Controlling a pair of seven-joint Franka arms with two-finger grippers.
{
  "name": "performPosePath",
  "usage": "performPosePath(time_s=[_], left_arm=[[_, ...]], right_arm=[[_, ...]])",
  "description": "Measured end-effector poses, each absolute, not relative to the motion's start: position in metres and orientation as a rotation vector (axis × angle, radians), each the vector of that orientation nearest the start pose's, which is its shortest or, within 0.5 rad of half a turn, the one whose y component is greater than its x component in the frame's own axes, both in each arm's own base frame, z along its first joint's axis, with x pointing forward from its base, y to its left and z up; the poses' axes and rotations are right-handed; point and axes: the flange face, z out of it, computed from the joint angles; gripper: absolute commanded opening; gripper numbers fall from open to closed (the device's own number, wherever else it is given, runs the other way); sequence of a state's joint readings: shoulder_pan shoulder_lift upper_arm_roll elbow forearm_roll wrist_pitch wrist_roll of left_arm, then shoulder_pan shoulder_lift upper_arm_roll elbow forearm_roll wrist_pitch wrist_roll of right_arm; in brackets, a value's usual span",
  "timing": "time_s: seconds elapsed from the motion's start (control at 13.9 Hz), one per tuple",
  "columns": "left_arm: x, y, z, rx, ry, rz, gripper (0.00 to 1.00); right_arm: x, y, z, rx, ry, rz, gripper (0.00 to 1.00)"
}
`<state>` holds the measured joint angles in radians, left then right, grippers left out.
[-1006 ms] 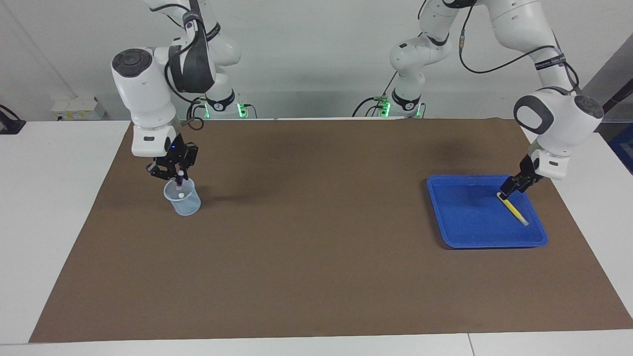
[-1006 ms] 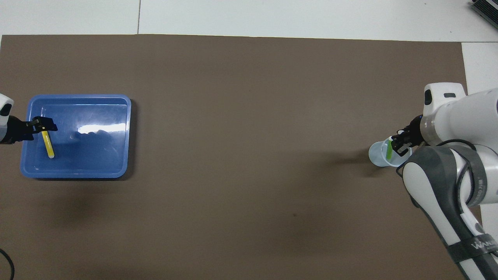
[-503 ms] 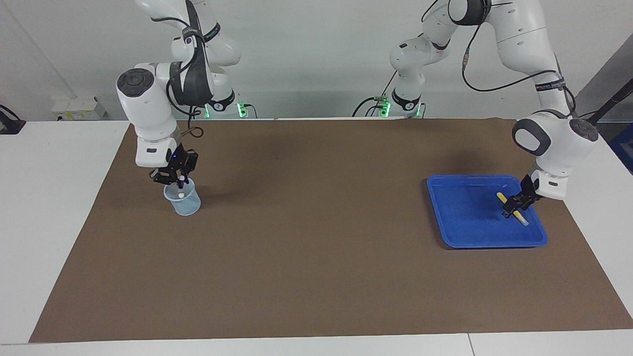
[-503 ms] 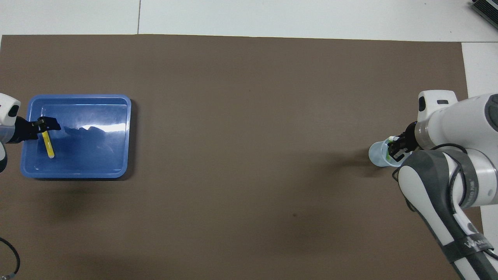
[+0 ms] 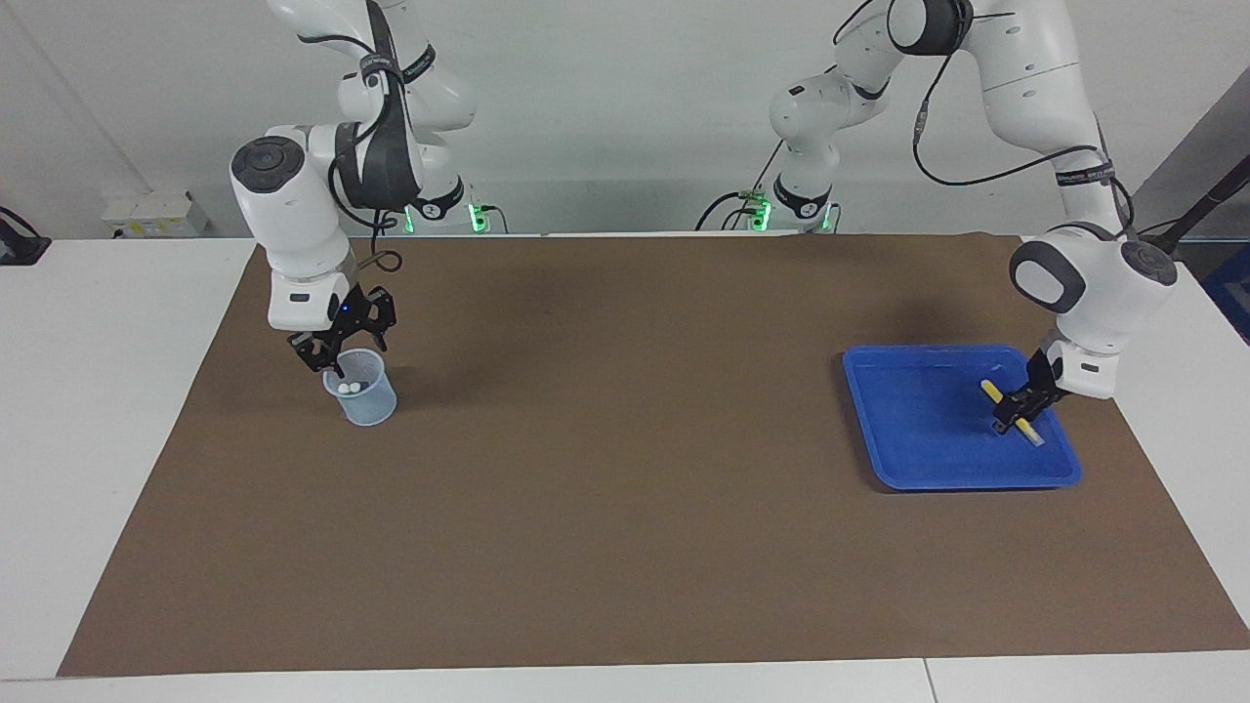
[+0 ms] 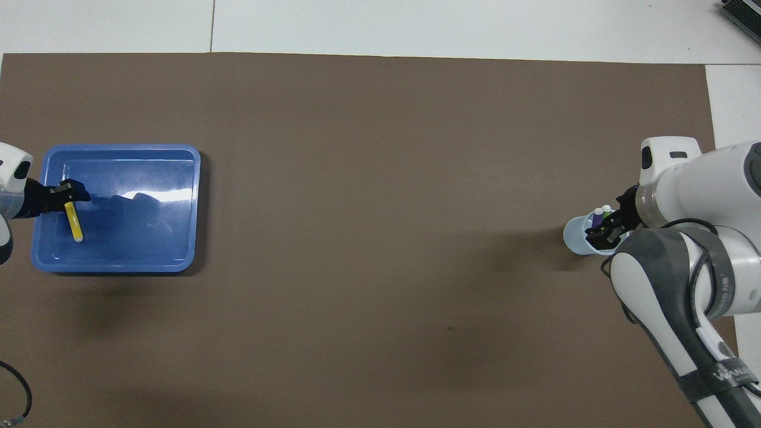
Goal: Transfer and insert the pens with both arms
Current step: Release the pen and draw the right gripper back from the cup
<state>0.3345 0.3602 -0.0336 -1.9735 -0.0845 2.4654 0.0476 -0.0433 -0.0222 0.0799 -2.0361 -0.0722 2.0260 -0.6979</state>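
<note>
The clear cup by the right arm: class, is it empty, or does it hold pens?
Not empty. The clear cup holds two pens: two whitish caps show inside its rim, purple and green in the overhead view.

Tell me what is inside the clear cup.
The cup holds two pens, purple and green, white caps up. The right gripper over the rim covers their lower parts from above.

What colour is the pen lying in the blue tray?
Yellow pen with a whitish tip, clearest in the overhead view.

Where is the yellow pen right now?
The yellow pen lies in the blue tray at the left arm's end of the table, with the left gripper down at its middle.
</note>
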Motion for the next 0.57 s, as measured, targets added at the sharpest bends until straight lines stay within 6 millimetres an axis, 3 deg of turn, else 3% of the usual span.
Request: performPosePath(time_s=[0.22,0.36,0.57], left_arm=[[0.596,0.186,0.3,-3.138,-0.503,-0.229,0.0],[0.597,0.186,0.3,-3.136,-0.503,-0.237,0.0],[0.597,0.186,0.301,-3.135,-0.503,-0.244,0.0]], right_arm=[[0.546,0.028,0.48,-2.923,-1.121,-0.014,1.0],[0.545,0.039,0.487,-2.917,-1.034,-0.037,1.0],[0.539,0.09,0.487,-2.936,-0.777,-0.035,1.0]])
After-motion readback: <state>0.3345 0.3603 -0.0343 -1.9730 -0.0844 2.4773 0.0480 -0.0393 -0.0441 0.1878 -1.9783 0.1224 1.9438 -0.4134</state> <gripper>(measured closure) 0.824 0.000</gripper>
